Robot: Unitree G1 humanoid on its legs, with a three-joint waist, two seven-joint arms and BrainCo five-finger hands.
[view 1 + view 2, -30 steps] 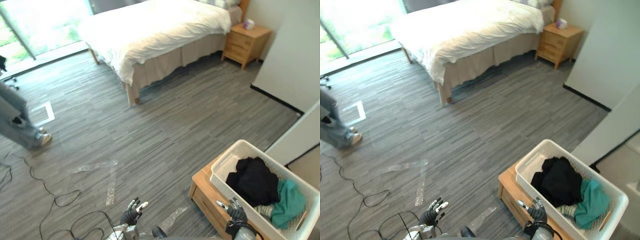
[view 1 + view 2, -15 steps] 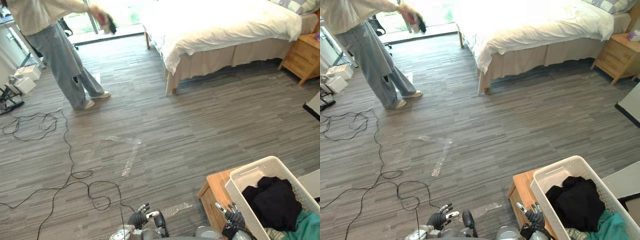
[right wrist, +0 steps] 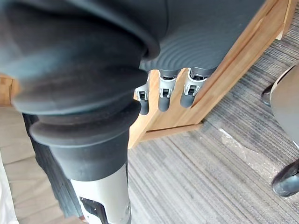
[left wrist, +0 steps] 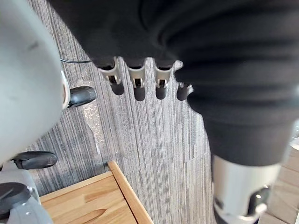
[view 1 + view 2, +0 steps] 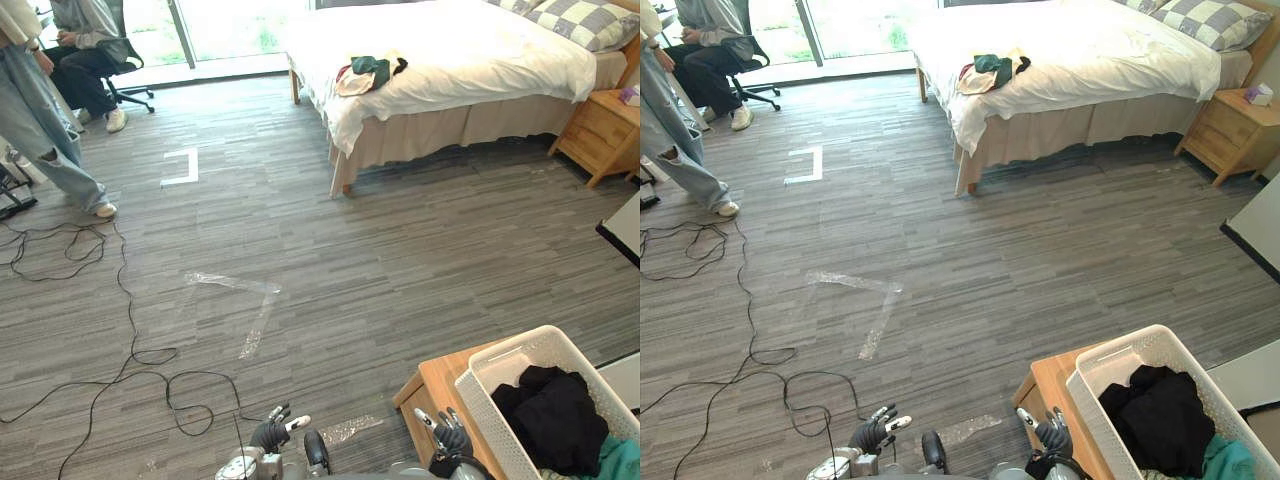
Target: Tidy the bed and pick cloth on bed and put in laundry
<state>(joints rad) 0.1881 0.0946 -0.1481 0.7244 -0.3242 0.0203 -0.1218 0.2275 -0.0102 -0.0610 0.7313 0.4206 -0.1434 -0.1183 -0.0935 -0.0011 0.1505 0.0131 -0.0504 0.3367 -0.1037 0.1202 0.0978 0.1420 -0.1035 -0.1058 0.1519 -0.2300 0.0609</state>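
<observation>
**Basket part-filled, bed pile yet to fetch**

Both hands hang low and empty: the left hand (image 5: 272, 433) and right hand (image 5: 448, 437) have loosely spread fingers. Just beside the right, the laundry basket (image 5: 478, 412) on its bench (image 5: 432, 385) holds black cloth (image 5: 548, 415) and teal cloth (image 5: 622, 460). Well across the floor, a small heap of clothes (image 5: 366, 72) (green, cream, dark red) lies on the bed (image 5: 480, 50), not yet collected.

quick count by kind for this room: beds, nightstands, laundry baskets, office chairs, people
bed: 1
nightstand: 1
laundry basket: 1
office chair: 1
people: 2, a standing person and a seated person
total: 6
</observation>
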